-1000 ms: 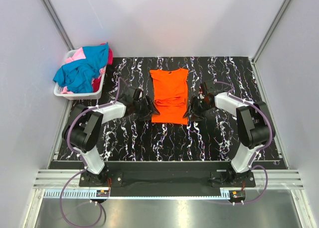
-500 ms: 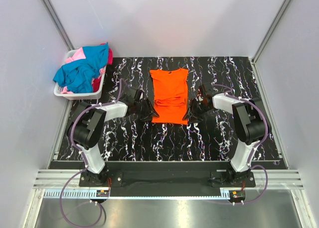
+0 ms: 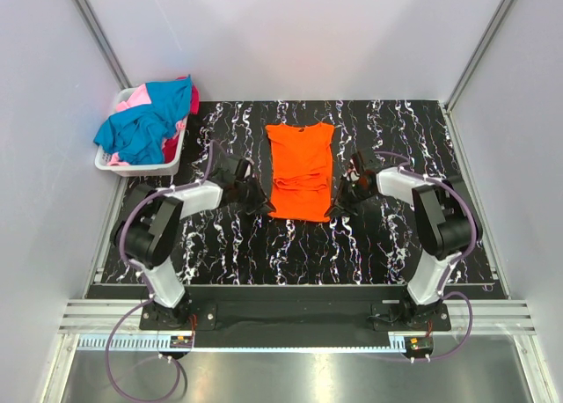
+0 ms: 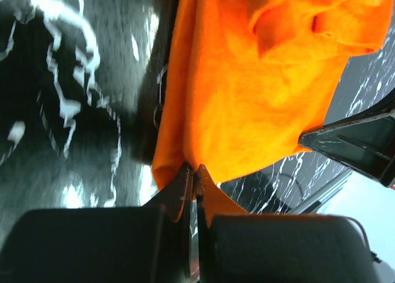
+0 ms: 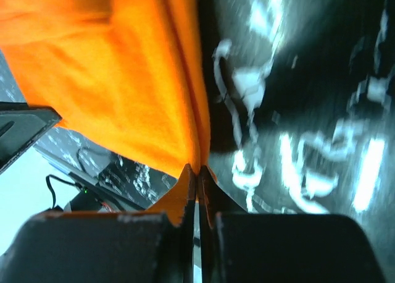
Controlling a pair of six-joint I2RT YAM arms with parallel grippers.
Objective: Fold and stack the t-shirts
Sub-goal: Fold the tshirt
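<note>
- Left gripper (image 4: 192,172): jaws pinched tight on the near left hem corner of the orange t-shirt (image 3: 300,170).
- Right gripper (image 5: 197,170): jaws pinched tight on the near right hem corner.
- Orange t-shirt: mid-table, neck toward the far edge, rumpled across the middle, hem nearest the arms.
- Table (image 3: 264,245): black, white-veined; bare surface left, right and in front of the hem.
- White basket (image 3: 141,167): far left corner, well apart.
- Heaped t-shirts (image 3: 145,121): teal, pink and red, spilling over the basket rim.
</note>
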